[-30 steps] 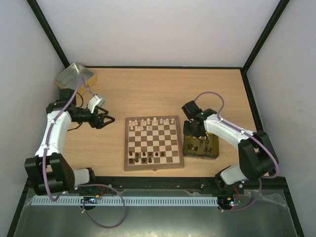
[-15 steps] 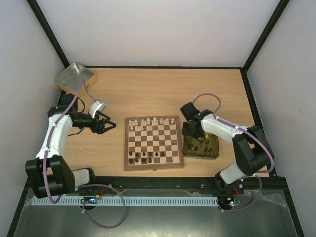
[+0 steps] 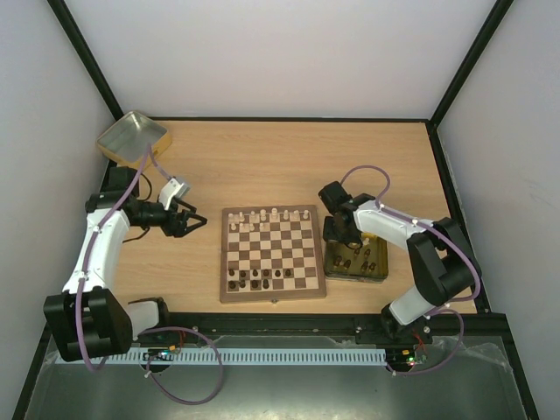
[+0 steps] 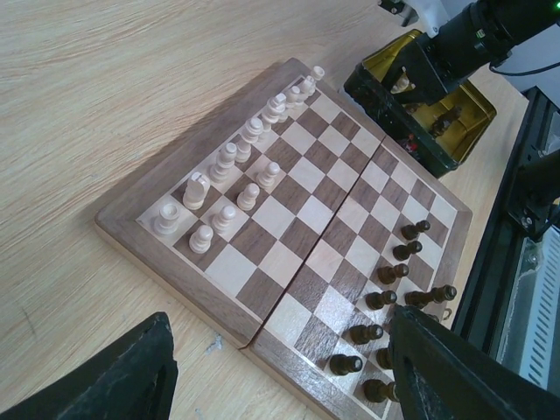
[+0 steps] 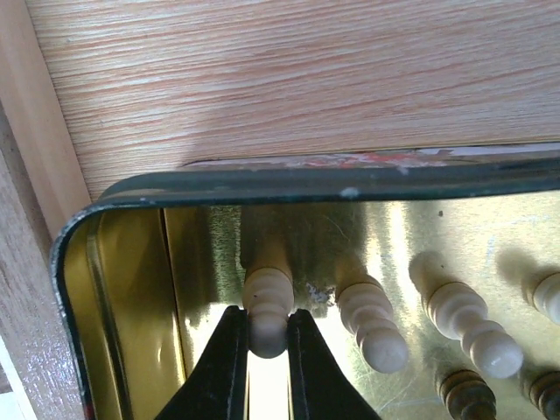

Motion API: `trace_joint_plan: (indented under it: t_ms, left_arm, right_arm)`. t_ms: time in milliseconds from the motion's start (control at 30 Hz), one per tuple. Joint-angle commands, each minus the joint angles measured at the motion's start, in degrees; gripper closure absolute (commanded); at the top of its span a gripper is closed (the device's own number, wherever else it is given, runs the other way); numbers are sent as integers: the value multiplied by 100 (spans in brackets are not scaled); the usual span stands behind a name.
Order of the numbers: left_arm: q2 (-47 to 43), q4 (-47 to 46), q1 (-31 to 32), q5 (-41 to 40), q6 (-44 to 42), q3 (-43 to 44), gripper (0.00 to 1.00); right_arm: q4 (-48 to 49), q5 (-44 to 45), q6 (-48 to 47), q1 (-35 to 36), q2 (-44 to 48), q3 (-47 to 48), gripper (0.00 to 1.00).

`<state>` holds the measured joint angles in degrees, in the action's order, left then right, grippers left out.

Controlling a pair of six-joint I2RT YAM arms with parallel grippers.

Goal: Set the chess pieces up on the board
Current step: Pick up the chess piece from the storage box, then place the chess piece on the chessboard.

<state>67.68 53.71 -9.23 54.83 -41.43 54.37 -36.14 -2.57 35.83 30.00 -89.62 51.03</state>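
The board (image 3: 271,252) lies mid-table, cream chess pieces (image 3: 260,216) along its far rows and dark pieces (image 3: 260,279) along its near rows. In the left wrist view the board (image 4: 289,219) fills the middle of the frame, with my open left gripper (image 4: 280,367) hovering off its left edge, nothing between the fingers. My left gripper (image 3: 194,219) sits just left of the board. My right gripper (image 3: 339,236) reaches into a gold tin (image 3: 381,269) right of the board. There my right gripper (image 5: 265,337) is shut on a cream chess piece (image 5: 268,293) lying on the tin floor.
More cream pieces (image 5: 376,324) and dark pieces (image 5: 464,394) lie loose in the gold tin (image 5: 131,289). A second gold tin (image 3: 131,136) stands at the far left corner. Black frame rails bound the table.
My right gripper has lowered into the tin and shut on a cream piece. My left gripper has barely moved.
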Motion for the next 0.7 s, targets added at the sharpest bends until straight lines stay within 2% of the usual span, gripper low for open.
trace_joint_plan:
  t_ms: [0,167,267,400,667]
  left_arm:
    - [-42,-62,68,27,118,-34,33]
    - [-36,-186,131,62,312,8,33]
    - [-28,-443,150,32,505,-91,33]
    - [30,-555,187,-11,597,-143,33]
    - [-31,-748,220,-60,759,-258,34]
  right_arm:
    - [-256,248,25,-27,70,147,98]
    - [-712,301,20,11,451,489,98]
    - [-1089,598,26,369,523,944,98]
    - [-1408,686,275,923,352,1602,98]
    - [-1245,303,404,1663,-373,2420,98]
